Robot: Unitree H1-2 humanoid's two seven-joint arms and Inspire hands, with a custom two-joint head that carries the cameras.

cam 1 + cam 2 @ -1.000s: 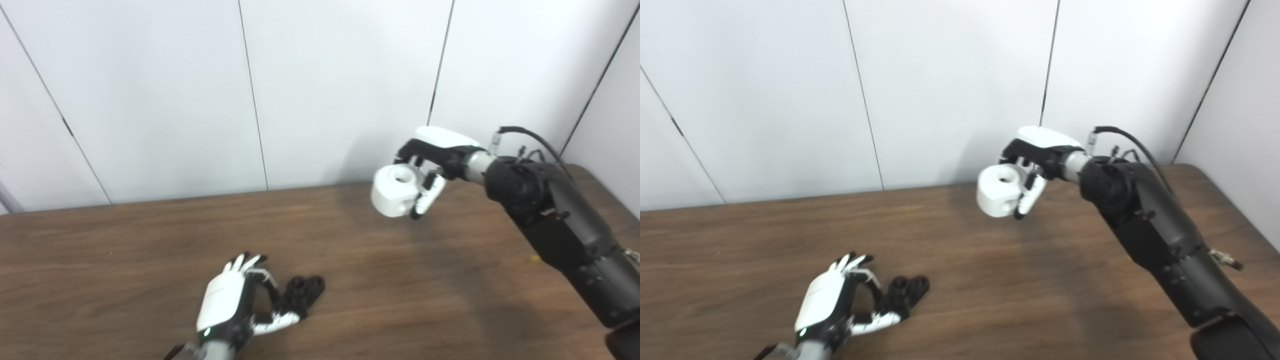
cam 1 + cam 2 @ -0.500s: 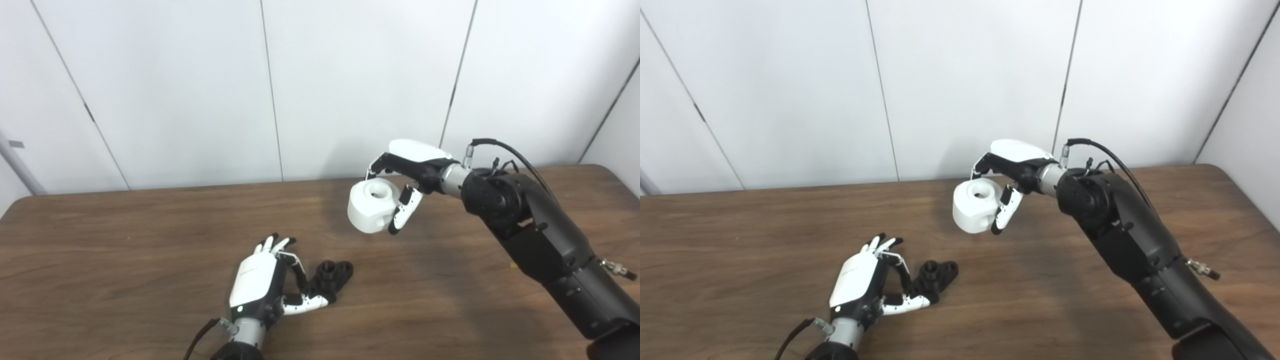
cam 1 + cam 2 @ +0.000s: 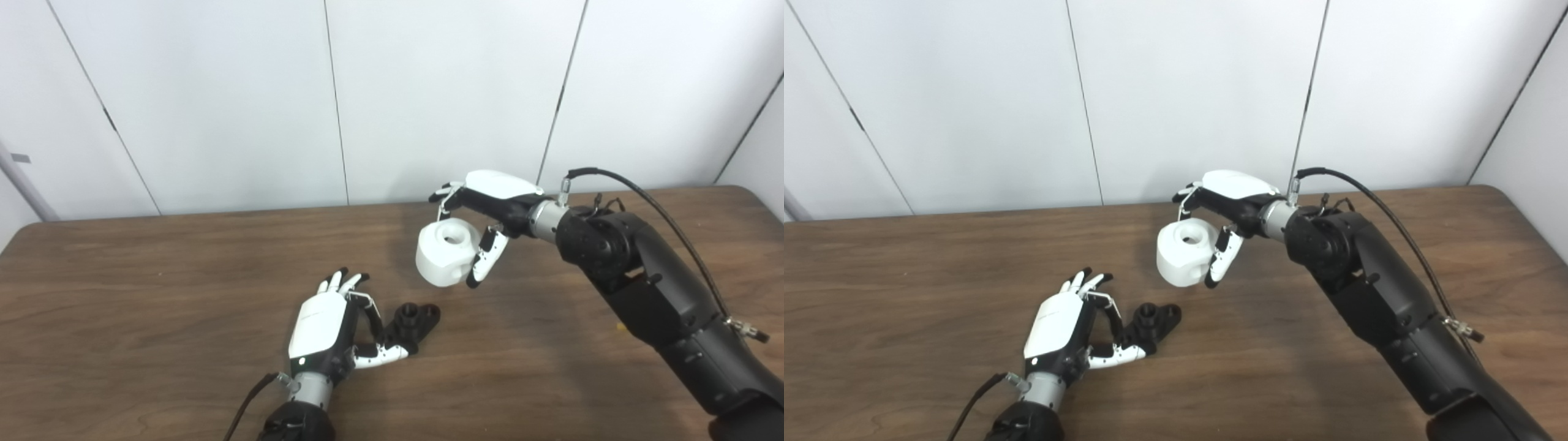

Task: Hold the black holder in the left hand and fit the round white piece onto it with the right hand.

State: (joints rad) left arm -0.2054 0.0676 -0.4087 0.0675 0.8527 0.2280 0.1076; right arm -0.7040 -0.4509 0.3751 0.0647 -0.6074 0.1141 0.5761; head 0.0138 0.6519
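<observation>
Near the worktop (image 3: pixel 153 275) front edge, the left hand (image 3: pixel 324 334) lies with fingers curled loosely beside the black holder (image 3: pixel 413 318), touching it; whether it grips, cannot tell. Right hand (image 3: pixel 490 202) holds the round white piece (image 3: pixel 446 254) aloft, fingers clamped around it, well apart from the holder; bare wood lies between.

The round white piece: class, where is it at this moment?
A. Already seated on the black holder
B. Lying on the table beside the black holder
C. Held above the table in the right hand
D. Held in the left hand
C. The round white piece is gripped in the right hand, raised clear of the table, while the black holder lies low at the left hand, apart from it.
</observation>
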